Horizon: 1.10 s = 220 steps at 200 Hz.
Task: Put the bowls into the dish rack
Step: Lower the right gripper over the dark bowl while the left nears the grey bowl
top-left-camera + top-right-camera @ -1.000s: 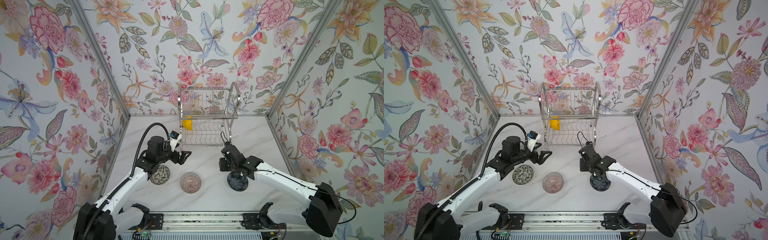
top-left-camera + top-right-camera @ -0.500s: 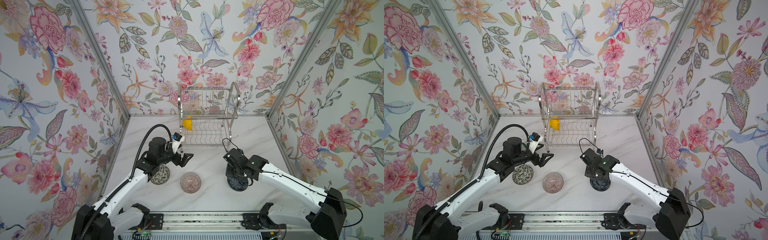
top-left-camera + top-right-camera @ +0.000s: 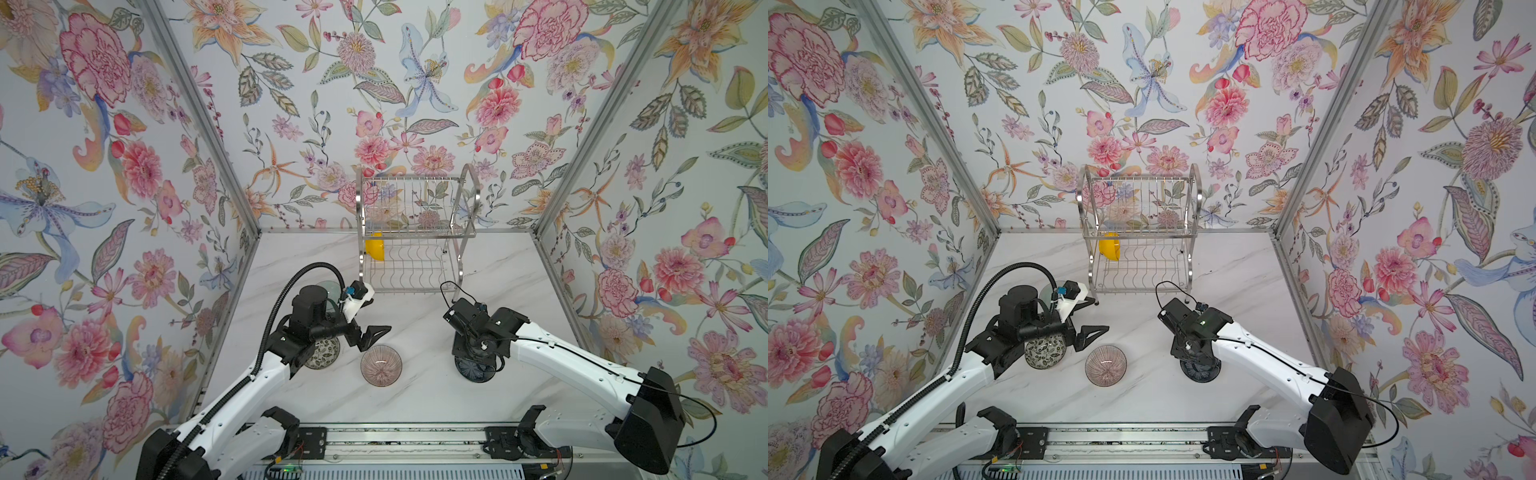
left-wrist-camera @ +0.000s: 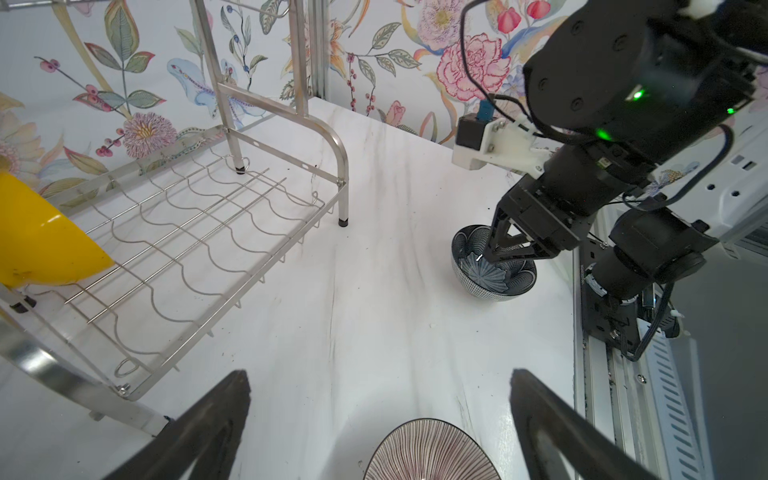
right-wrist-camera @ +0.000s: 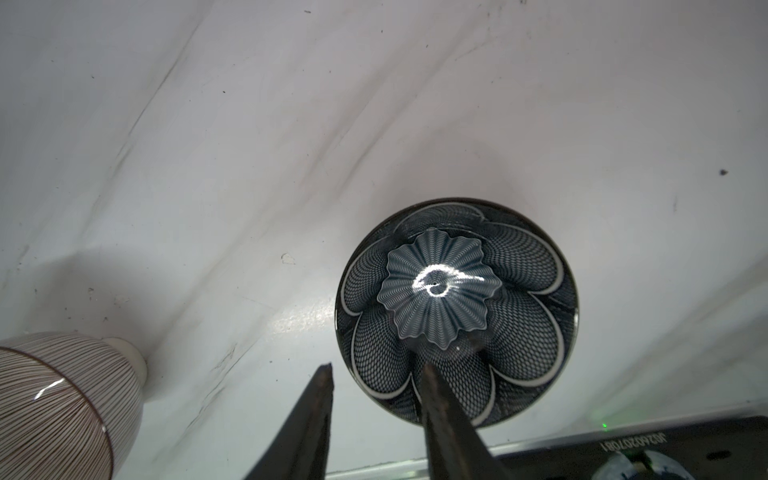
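Note:
The steel dish rack [image 3: 415, 266] [image 3: 1142, 266] [image 4: 187, 208] stands at the back, with a yellow bowl [image 3: 374, 247] [image 3: 1109, 246] [image 4: 37, 241] on edge in its lower tier. My left gripper [image 3: 376, 337] [image 3: 1094, 337] [image 4: 380, 374] hangs open and empty high above the table, behind the pink ribbed bowl [image 3: 381, 365] [image 3: 1105, 365] [image 4: 432, 453]. My right gripper [image 5: 376, 365] [image 4: 494, 253] points down over the navy petal bowl [image 3: 476, 372] [image 3: 1200, 372] [image 5: 457, 299]. Its jaws are partly open, still above the rim. The leaf-speckled bowl [image 3: 326, 353] [image 3: 1044, 353] sits under my left arm.
A pale green bowl [image 3: 328, 286] [image 3: 1045, 291] shows partly behind my left wrist, near the rack's left leg. Floral walls enclose the marble table [image 3: 415, 399] on three sides. A metal rail [image 3: 407, 436] runs along the front edge.
My right gripper has swung back from the rack toward the navy bowl. My left gripper has edged right, toward the pink bowl. The bowls have not moved.

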Each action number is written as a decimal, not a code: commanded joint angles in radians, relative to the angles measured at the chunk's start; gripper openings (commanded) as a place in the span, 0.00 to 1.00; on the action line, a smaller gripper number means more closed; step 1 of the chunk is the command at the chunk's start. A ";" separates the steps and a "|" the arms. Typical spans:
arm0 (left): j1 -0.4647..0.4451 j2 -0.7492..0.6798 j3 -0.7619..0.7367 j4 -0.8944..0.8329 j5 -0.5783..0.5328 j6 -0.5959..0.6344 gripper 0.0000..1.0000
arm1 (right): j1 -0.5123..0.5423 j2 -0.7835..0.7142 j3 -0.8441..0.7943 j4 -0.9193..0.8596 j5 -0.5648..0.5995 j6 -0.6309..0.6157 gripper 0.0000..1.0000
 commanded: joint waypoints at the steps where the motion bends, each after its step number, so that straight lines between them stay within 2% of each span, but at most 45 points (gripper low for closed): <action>1: -0.014 -0.025 -0.018 0.034 0.033 0.056 0.99 | 0.003 0.003 0.003 -0.028 -0.006 0.013 0.37; 151: -0.039 -0.002 0.011 -0.014 -0.019 0.062 0.99 | 0.038 0.076 -0.011 0.025 -0.031 0.011 0.37; 220: -0.039 -0.010 0.011 -0.020 -0.035 0.065 0.99 | 0.050 0.150 0.008 0.047 -0.047 -0.027 0.36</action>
